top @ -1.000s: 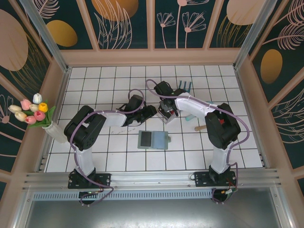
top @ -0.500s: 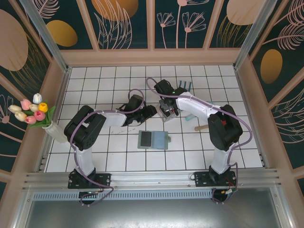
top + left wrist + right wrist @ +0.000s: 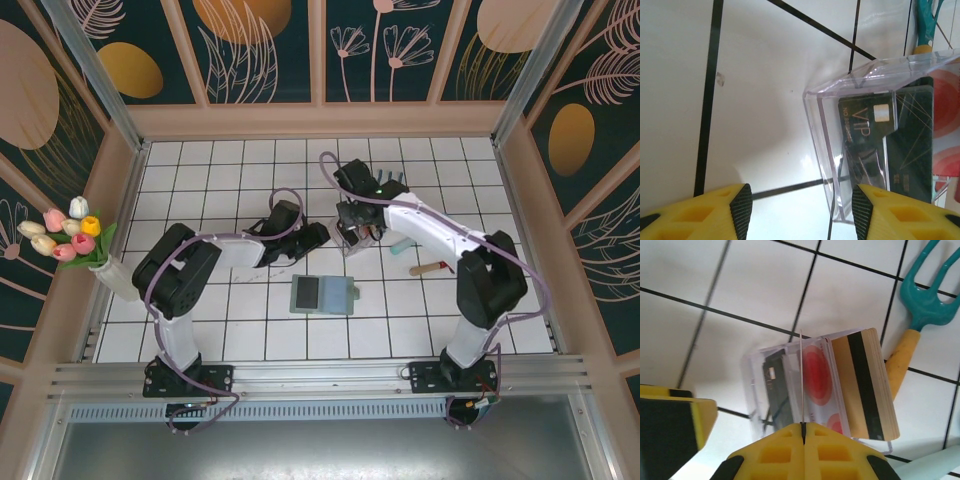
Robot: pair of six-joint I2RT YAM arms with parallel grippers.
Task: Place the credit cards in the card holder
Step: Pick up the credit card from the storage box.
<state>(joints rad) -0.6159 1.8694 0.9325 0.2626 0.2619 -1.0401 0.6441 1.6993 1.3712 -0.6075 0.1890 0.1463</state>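
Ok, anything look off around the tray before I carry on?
Nothing spilled or damaged. The right pincer pinches one card on edge over the clear tray, where the other cards lie fanned, not squared up.

Bright, even overhead light washes the white tiled table as I watch remotely: glare streaks the clear tray walls, a soft grey shadow pools just left of the tray, and the yellow fingertips below it look slightly soft.
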